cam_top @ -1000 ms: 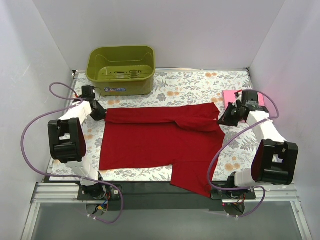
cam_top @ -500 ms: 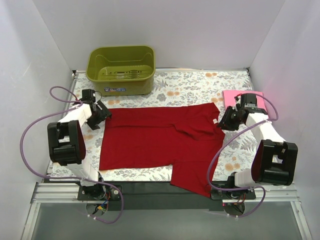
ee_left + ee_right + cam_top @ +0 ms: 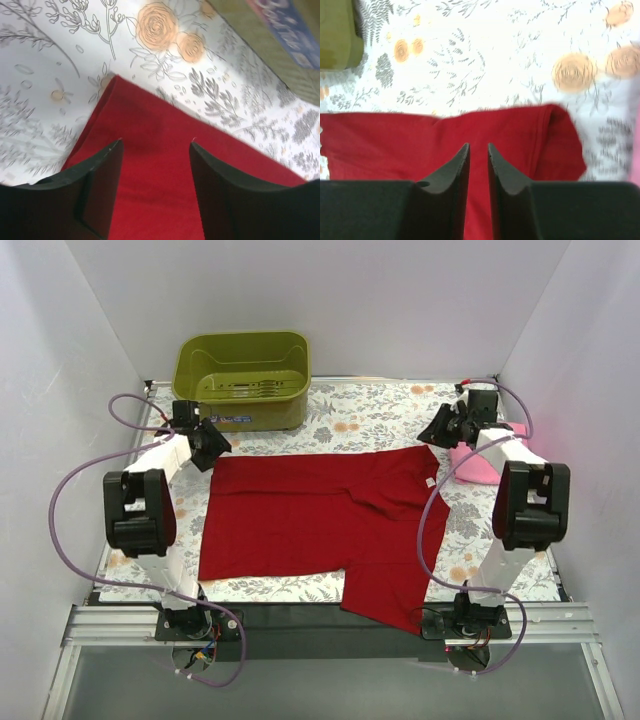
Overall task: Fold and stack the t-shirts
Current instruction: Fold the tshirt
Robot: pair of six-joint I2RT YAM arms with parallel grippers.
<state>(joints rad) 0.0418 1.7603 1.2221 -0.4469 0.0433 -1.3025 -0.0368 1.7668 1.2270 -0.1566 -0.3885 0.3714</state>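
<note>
The deep red t-shirt (image 3: 320,515) lies flat across the middle of the flowered table cover, with one sleeve (image 3: 385,595) hanging over the near edge. My left gripper (image 3: 212,445) hovers just beyond the shirt's far left corner (image 3: 117,82). Its jaws (image 3: 156,142) are open over red cloth and hold nothing. My right gripper (image 3: 438,428) sits above the shirt's far right corner (image 3: 560,135). Its fingers (image 3: 478,146) stand a narrow gap apart with nothing between them. The light pink t-shirt (image 3: 474,464) lies folded flat at the right, partly hidden under the right arm.
The olive-green plastic tub (image 3: 242,365) stands at the far left, close behind the left gripper; it also shows as the tub (image 3: 280,55) and the tub (image 3: 335,35) in the wrist views. White walls close in the left, back and right sides. Purple cables loop beside both arms.
Both grippers opened, let go of the red shirt's far edge and drew back toward the far side. The right arm swung toward the far side and now covers the far part of the pink shirt.
</note>
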